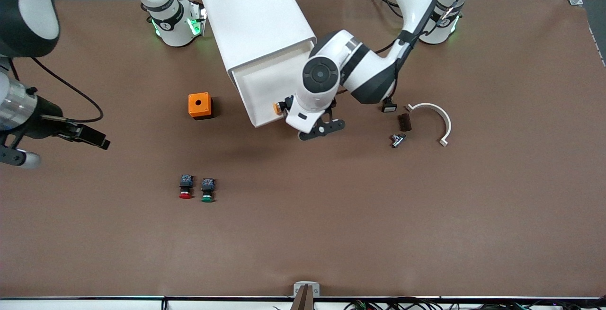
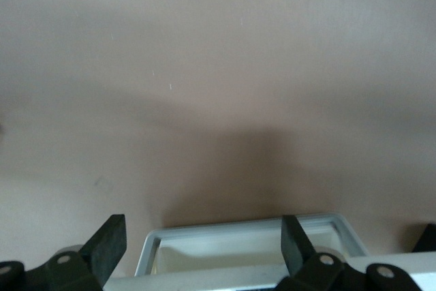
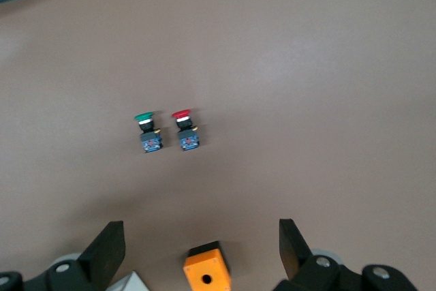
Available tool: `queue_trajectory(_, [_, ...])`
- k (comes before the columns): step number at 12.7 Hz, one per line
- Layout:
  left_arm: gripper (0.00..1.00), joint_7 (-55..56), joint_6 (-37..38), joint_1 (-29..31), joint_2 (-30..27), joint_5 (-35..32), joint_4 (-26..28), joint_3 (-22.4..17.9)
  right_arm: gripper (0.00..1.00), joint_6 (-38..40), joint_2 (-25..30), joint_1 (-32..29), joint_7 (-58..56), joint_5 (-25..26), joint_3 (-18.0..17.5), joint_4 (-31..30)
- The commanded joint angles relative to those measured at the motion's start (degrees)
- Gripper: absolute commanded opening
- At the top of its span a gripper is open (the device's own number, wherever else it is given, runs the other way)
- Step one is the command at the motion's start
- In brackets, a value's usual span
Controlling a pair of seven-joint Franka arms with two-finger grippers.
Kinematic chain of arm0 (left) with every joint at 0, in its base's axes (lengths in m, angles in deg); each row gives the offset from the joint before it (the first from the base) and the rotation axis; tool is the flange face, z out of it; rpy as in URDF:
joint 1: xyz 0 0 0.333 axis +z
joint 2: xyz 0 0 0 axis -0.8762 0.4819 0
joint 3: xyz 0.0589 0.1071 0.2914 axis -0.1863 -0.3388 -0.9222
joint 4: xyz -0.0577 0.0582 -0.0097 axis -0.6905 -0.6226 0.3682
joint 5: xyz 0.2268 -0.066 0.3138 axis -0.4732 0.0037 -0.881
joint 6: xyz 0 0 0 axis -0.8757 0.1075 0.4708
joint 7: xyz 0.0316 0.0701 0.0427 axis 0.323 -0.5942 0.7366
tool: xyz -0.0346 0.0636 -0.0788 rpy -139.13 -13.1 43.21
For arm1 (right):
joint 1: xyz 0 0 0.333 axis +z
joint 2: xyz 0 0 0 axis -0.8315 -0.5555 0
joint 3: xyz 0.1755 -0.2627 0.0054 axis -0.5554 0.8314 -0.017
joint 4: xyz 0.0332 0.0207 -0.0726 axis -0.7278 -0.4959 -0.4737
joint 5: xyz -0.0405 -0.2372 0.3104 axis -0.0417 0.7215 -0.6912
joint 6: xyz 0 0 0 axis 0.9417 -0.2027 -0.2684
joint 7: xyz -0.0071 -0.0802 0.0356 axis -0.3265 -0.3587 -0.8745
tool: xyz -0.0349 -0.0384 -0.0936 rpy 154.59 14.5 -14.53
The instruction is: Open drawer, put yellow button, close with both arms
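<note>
— So, where is the yellow button (image 1: pixel 277 107)?

— It lies inside the drawer (image 1: pixel 265 93), the top one of the white cabinet (image 1: pixel 255 16), which is pulled out toward the front camera. The button sits at the drawer's front, toward the right arm's end of the table, mostly hidden by the left arm's wrist.

— And the left gripper (image 2: pixel 204 243)?

— It hangs over the drawer's front with its fingers (image 2: pixel 294 240) spread apart, grasping nothing. In the left wrist view the drawer's front rim (image 2: pixel 238 231) shows between them, with bare table past it.

— The right gripper (image 3: pixel 197 247)?

— It waits above the right arm's end of the table, fingers (image 1: pixel 90 136) released and empty. Its wrist view looks down on an orange box (image 3: pixel 208 270) with a round hole in its top.

— What else lies on the table?

— A red button (image 1: pixel 185 187) and a green button (image 1: pixel 207 190) lie side by side, nearer the front camera than the orange box. Toward the left arm's end lie a white curved bracket (image 1: pixel 438 118), a dark brown block (image 1: pixel 405 121), a small metal part (image 1: pixel 397 139) and a small black-and-white piece (image 1: pixel 388 107).
</note>
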Motion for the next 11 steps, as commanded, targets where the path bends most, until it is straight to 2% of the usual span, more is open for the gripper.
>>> queue_trajectory(1, [1.00,3.39,1.72,-2.86,-0.58,0.96,0.14,0.29,1.00,1.55,4.21,-3.40,-8.25,0.66,-1.15,-1.19])
queue_trajectory(4, [1.00,4.55,1.72,-3.13,-0.40,1.13,0.84,4.68,1.00,1.99,8.60,-3.14,-8.37,4.16,-1.24,-3.90])
queue_trajectory(7, [1.00,6.40,1.72,-3.22,-0.31,1.13,2.07,8.37,1.00,1.47,12.12,-3.14,-8.28,4.26,-1.24,-7.77])
queue_trajectory(9, [1.00,7.54,1.72,-3.13,-0.31,1.22,2.16,9.87,1.00,1.64,12.48,-3.14,-8.28,4.26,-1.33,-8.04])
queue_trajectory(11, [1.00,7.63,1.72,-2.96,-0.14,4.98,2.16,9.97,1.00,1.56,12.30,-3.14,-8.28,4.35,-1.33,-7.78])
